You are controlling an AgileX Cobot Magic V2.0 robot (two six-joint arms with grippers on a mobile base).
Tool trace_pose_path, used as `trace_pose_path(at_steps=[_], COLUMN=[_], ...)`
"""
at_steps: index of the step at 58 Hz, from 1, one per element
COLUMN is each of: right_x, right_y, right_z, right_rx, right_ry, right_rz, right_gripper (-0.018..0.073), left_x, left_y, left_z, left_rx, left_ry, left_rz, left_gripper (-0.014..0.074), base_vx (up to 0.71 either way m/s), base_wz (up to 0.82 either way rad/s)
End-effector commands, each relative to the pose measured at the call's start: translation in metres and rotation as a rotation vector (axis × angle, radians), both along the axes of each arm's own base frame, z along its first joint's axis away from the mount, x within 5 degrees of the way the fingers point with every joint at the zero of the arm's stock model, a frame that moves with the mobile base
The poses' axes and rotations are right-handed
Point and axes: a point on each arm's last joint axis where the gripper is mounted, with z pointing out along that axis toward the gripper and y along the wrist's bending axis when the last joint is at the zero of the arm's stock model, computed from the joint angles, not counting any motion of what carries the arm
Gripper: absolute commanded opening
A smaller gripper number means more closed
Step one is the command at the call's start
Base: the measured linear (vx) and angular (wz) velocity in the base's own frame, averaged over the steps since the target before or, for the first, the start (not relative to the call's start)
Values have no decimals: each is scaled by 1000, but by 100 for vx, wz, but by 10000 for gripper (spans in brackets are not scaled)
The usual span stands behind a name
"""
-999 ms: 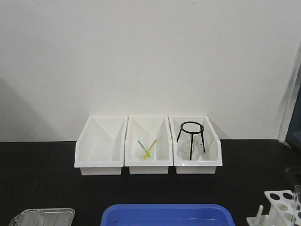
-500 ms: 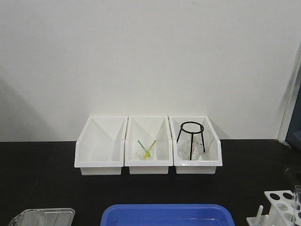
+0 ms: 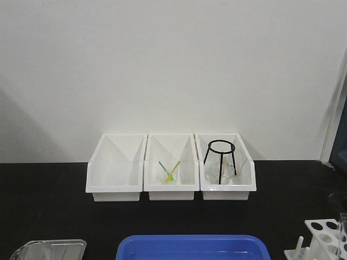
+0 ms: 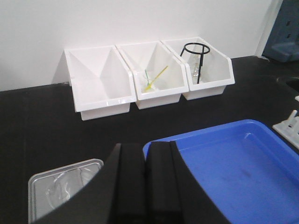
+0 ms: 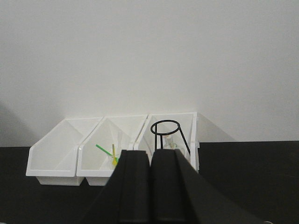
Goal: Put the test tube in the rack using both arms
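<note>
The white rack stands at the bottom right of the front view, cut off by the frame edge. A slender clear test tube stands upright at its right end, partly out of frame. A corner of the rack shows at the right edge of the left wrist view. My left gripper is shut and empty, above the near left corner of a blue tray. My right gripper is shut and empty, raised and facing the bins. Neither gripper shows in the front view.
Three white bins line the back wall. The middle one holds green and yellow sticks; the right one holds a black wire stand over a glass flask. A grey metal tray holding clear glassware sits at the bottom left, next to the blue tray.
</note>
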Motion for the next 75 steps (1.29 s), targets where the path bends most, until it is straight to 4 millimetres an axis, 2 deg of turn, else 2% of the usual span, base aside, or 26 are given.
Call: trace_pose_path(at_steps=[1,16,29,38,51,61,75], right_x=[-1,-1,-1,-1,-1,-1,-1], right_y=[-2,-2,-2,-2,-2,-2,-2], right_z=[12,12,12,12,12,12,12], right_rx=[-31,-31,-31,-31,-31,-31,-31], right_ry=[-39,-39,-39,-39,-39,-39,-39], right_rz=[-32,-32,-32,-32,-32,-32,-32], right_gripper=[-10,-10,-10,-10,-10,-10,-10], left_x=[-2,-7,-7,-2,3,-13,-34], left_y=[-6,-19,-22,-24,-1,20,36], left_z=[14,18,24,14,-30,-69,-145], left_rx=[-20,24,1,-4,-17,37,1], left_ry=[-85,-174,-271,-429,-373,-369,-358], left_rz=[-82,-256,-278,-270,-67,85,250], left_gripper=[-3,-3,-3,-3,-3,-3,-3], base_vx=[0,0,0,0,0,0,0], base_wz=[0,0,0,0,0,0,0])
